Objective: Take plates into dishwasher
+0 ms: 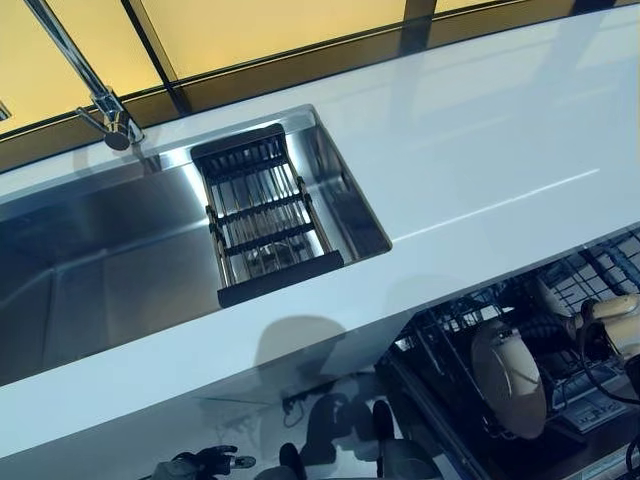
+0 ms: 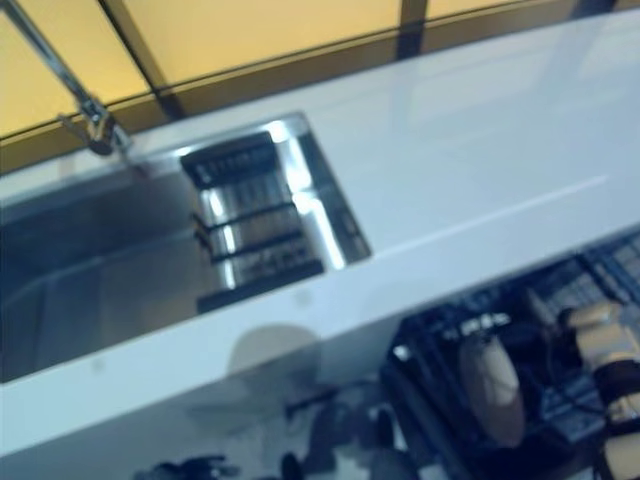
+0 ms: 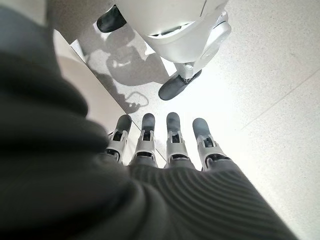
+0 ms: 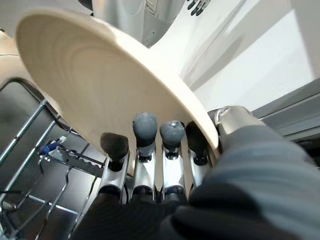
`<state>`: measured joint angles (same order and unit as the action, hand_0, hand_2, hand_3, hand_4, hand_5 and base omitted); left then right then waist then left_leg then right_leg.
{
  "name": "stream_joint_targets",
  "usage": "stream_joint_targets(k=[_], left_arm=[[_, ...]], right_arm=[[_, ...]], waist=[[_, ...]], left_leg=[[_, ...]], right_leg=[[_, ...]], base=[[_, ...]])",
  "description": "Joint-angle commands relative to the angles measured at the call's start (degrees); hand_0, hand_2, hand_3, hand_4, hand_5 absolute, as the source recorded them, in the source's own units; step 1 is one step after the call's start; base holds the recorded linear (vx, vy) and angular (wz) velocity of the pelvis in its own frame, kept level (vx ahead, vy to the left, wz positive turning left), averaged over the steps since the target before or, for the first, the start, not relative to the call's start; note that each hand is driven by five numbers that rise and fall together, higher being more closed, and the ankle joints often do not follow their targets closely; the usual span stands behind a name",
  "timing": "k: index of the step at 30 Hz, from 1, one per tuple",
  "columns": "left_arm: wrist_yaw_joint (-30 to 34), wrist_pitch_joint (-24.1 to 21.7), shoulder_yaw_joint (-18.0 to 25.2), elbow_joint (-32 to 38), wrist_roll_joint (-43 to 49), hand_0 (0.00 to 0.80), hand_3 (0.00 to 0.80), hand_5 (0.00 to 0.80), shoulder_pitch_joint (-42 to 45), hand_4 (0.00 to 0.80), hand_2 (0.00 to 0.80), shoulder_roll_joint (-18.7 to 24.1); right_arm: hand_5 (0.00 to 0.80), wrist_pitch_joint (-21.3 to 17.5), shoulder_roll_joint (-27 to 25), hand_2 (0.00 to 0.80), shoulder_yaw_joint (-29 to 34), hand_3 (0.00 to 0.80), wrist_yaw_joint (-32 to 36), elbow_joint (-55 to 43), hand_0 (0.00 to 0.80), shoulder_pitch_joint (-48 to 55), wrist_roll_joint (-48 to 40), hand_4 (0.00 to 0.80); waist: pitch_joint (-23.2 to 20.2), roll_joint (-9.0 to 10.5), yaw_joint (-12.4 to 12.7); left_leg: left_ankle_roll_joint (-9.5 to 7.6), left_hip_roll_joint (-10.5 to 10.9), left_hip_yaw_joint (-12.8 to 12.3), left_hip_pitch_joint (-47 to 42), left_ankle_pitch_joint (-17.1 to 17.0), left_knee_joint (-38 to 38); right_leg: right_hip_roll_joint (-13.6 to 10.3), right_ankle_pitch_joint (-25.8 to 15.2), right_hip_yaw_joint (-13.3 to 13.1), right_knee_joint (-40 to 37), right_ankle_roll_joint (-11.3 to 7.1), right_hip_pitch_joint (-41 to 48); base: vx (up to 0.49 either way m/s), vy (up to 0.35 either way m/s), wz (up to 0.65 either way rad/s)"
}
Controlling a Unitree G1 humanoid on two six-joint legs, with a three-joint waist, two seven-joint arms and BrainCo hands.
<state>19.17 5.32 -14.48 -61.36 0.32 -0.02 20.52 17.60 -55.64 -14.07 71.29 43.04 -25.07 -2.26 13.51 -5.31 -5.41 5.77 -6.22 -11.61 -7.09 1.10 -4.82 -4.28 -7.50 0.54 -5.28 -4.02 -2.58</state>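
A cream plate [image 1: 508, 375] stands on edge over the open dishwasher's dark wire rack [image 1: 445, 330] at the lower right, below the counter's front edge. My right hand [image 1: 610, 322] is shut on it. In the right wrist view the fingers [image 4: 145, 130] lie against the plate [image 4: 100, 80] and the thumb [image 4: 232, 120] clamps its rim, with rack wires [image 4: 35, 165] below. My left hand [image 1: 195, 465] hangs low at the bottom left, in front of the cabinet. Its fingers [image 3: 172, 132] are straight and hold nothing.
A steel sink [image 1: 100, 270] with a black drain rack [image 1: 262, 215] and a tap [image 1: 95, 95] fills the left. The white counter [image 1: 480, 150] runs to the right, above the dishwasher. A small blue and white item [image 4: 52, 146] lies in the dishwasher rack.
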Motion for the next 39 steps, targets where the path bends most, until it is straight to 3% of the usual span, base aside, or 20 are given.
stream_joint_targets(k=[1,17,25,26,28,29,39], left_arm=[[0.8,-0.6,-0.9,-1.5,-0.8,0.0,0.0,0.0,-1.5,0.0,0.0,3.1],[0.7,-1.1,-1.3,-2.4,-1.5,0.0,0.0,0.0,-2.8,0.0,0.0,1.6],[0.6,-0.6,-1.2,-2.5,-1.3,0.0,0.0,0.0,-3.3,0.0,0.0,1.3],[0.5,-0.5,-1.3,-2.6,-1.3,0.0,0.0,0.0,-3.4,0.0,0.0,1.2],[0.5,-0.4,-1.3,-2.6,-1.3,0.0,0.0,0.0,-3.4,0.0,0.0,1.1],[0.5,-0.4,-1.3,-2.6,-1.3,0.0,0.0,0.0,-3.4,0.0,0.0,1.1],[0.2,0.5,-0.5,-2.3,-1.4,0.0,0.0,0.0,-3.4,0.0,0.0,1.6]], right_arm=[[0.8,-2.9,1.7,0.8,-0.1,0.8,1.2,5.1,0.8,-3.7,1.5,0.8],[0.8,-4.0,4.3,0.8,0.7,0.8,-3.8,9.3,0.8,-4.6,5.9,0.8],[0.8,-3.7,4.8,0.8,0.8,0.8,-5.0,10.4,0.8,-4.6,6.4,0.8],[0.649,-3.5,5.0,0.649,1.0,0.649,-6.0,10.6,0.649,-4.6,6.2,0.649],[0.188,-3.3,5.0,0.188,1.2,0.188,-7.2,10.6,0.188,-4.6,5.7,0.188],[0.0,-3.2,5.0,0.0,1.3,0.0,-7.2,10.6,0.0,-4.7,5.6,0.0],[0.0,-1.7,2.1,0.0,2.3,0.0,-7.6,7.5,0.0,-5.0,4.3,0.0]], waist=[[-1.6,3.0,0.5],[-0.1,1.0,0.4],[0.3,0.91,0.4],[0.3,0.99,0.4],[0.3,1.13,0.4],[0.3,1.18,0.3],[0.0,2.75,-0.4]], left_leg=[[0.62,-0.3,3.4,0.5,-1.8,-0.2],[0.61,0.4,3.6,1.0,-2.1,-0.2],[0.58,0.4,3.7,1.0,-2.2,-0.2],[0.53,0.5,3.8,1.1,-2.2,-0.2],[0.47,0.5,3.8,1.0,-2.1,-0.2],[0.44,0.5,3.8,1.0,-2.1,-0.2],[0.46,0.0,3.4,0.4,-2.1,-0.2]], right_leg=[[-4.1,1.3,-0.8,0.3,-5.49,1.6],[-4.8,1.2,-1.2,0.3,-5.33,1.1],[-5.1,1.0,-1.0,0.3,-5.32,1.2],[-5.0,1.0,-1.1,0.3,-5.33,1.1],[-5.0,1.0,-1.2,0.3,-5.33,1.2],[-5.0,1.0,-1.2,0.3,-5.33,1.2],[-4.5,0.7,-1.9,0.3,-5.47,1.5]], base=[[0.0,0.0,0.0],[0.0,0.0,0.0],[0.0,0.0,0.0],[0.0,0.0,0.0],[0.0,0.0,0.0],[0.0,0.0,0.0],[0.0,0.0,0.0]])
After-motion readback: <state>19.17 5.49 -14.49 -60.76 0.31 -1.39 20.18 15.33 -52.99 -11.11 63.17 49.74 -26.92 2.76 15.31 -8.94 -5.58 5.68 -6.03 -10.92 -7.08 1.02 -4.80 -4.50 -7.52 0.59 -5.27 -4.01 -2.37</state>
